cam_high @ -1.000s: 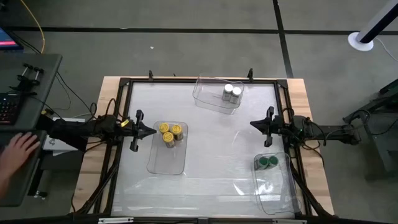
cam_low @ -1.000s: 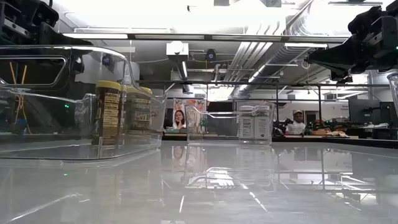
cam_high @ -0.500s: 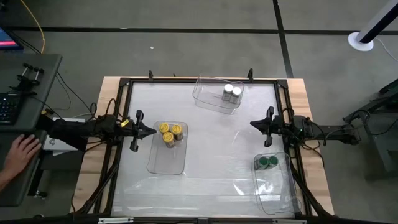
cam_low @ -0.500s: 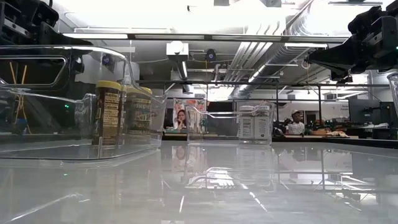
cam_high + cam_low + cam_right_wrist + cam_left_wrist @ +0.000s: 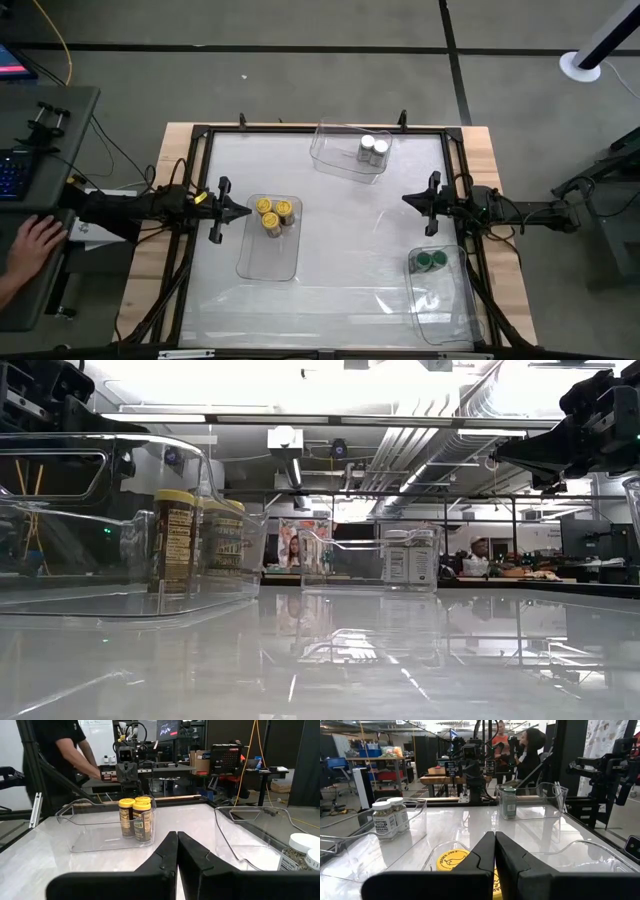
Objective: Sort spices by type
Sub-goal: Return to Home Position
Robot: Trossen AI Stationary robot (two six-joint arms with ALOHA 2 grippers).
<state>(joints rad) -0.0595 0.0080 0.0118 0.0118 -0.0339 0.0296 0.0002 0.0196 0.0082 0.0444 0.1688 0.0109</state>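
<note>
Fingers (image 5: pixel 482 855) are pressed together on the left gripper (image 5: pixel 243 210) and the right gripper (image 5: pixel 406 200) alike. Yellow-lidded jars (image 5: pixel 271 213) stand upright in their bin (image 5: pixel 265 262), just at the left gripper's 3 o'clock. Green-lidded jars (image 5: pixel 431 261) sit at the table's (image 5: pixel 340 235) 3 to 4 o'clock and white-lidded jars (image 5: pixel 373 148) at 12, seemingly all sorted.

Both arms are matte black. The left arm (image 5: pixel 130 208) is a slim run of tubular links joined by thicker, blocky housings, and it carries a small yellow mark (image 5: pixel 197 197) near the wrist. The right arm (image 5: pixel 520 213) has the same dark, jointed build. From above, the left end effector (image 5: pixel 243 210) and the right end effector (image 5: pixel 408 200) each show a short black cross-bar with a pointed tip ahead of it. Seen from the wrists, the fingers (image 5: pixel 482 857) are smooth, dark wedges that rise from a broad flat bar and taper to narrow tips.
</note>
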